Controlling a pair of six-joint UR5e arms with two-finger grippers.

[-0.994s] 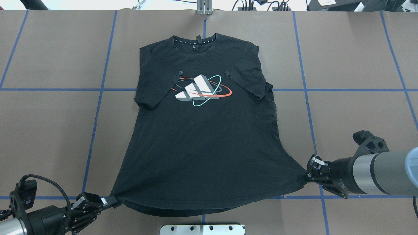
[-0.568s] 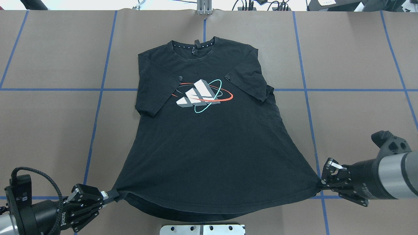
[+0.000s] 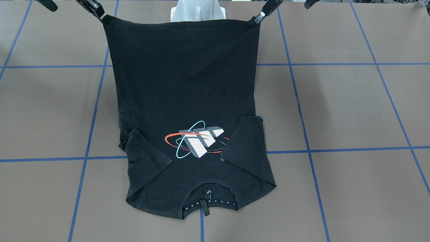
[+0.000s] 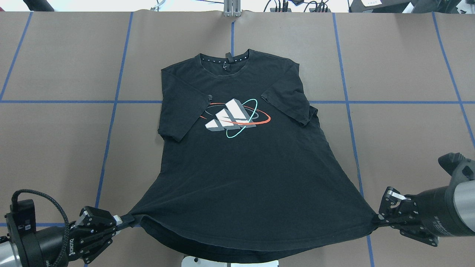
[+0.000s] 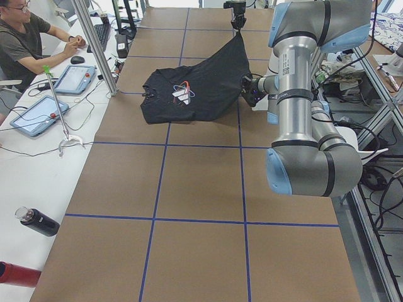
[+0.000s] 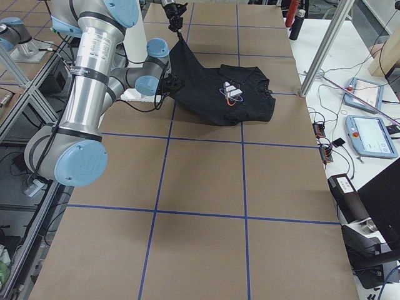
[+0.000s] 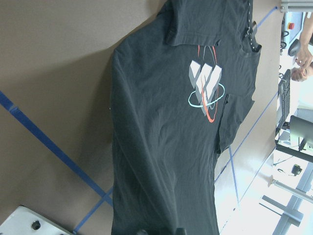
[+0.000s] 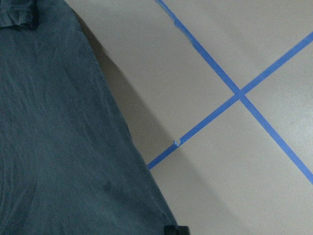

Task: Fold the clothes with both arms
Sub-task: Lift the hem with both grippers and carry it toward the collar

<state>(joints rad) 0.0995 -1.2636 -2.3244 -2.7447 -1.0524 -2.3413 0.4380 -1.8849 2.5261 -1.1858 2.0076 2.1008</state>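
The black T-shirt (image 4: 237, 167) lies face up, its collar (image 4: 226, 59) at the far end and both sleeves folded in beside the print (image 4: 233, 116). My left gripper (image 4: 128, 220) is shut on the hem's left corner. My right gripper (image 4: 379, 218) is shut on the hem's right corner. The hem is raised and stretched taut between them, while the collar end rests on the table. From the front, the left gripper (image 3: 258, 16) and right gripper (image 3: 100, 15) hold the shirt (image 3: 184, 84) at the top edge. The left wrist view looks down the shirt (image 7: 171, 122).
The white pedestal base (image 3: 197, 11) sits right behind the hem. Blue tape lines (image 4: 111, 122) grid the brown table. A person (image 5: 22, 38) sits at a side bench with tablets (image 5: 38, 113). A metal post (image 6: 325, 50) stands at the far edge.
The right gripper has drawn back toward the robot and also outward. The shirt slid with it, its collar now nearer, and the hem is spread wider.
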